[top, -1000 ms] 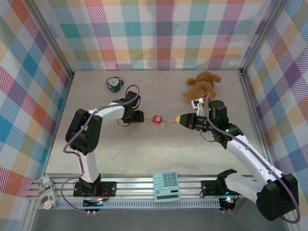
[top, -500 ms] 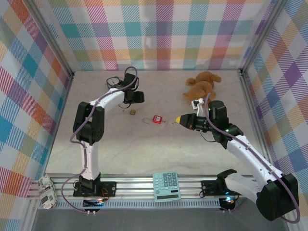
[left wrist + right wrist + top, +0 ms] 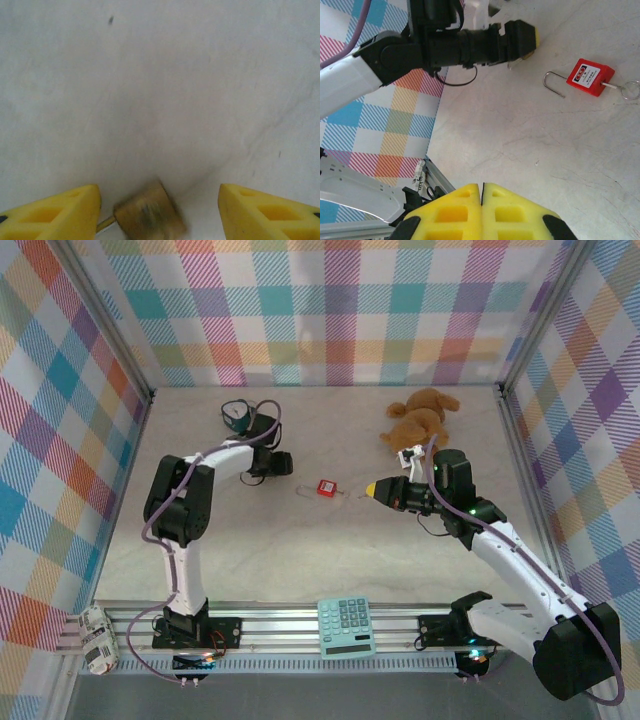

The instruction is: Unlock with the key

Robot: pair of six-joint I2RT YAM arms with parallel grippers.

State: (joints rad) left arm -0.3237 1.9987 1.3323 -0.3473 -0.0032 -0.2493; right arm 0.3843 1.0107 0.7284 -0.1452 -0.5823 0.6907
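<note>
Open left gripper (image 3: pixel 159 194): jaws straddle the brass padlock (image 3: pixel 148 212) lying on the table (image 3: pixel 160 90), pads clear of it on both sides, nothing gripped. Padlock is blurred. Placement reads as lining up to clamp the body so it can't slide. A thin tan sliver pokes out toward one finger (image 3: pixel 55 212); shackle or something else, cannot tell

Closed right gripper (image 3: pixel 482 195): fingers flush together, nothing seen between them. In the top view it hangs just right of the red padlock (image 3: pixel 590 76), tip aimed at it.

Judged location of the key (image 3: pixel 612 86): the thin blade with a ring head sticking out of the red padlock's base, so seated in the keyway. That end faces the right gripper, handy for that arm to pinch and turn. Too small to be sure of colour or detail.

The shackle (image 3: pixel 554 84) points toward the left arm and looks loose at one end, not certain.

Brass padlock sits near but apart from the red one, further left, so each arm has its own lock in reach.

Likely step: left steadies a lock, right must open its fingers before it can take the key head. Risk: a light padlock skids if it's nudged before it's clamped
</note>
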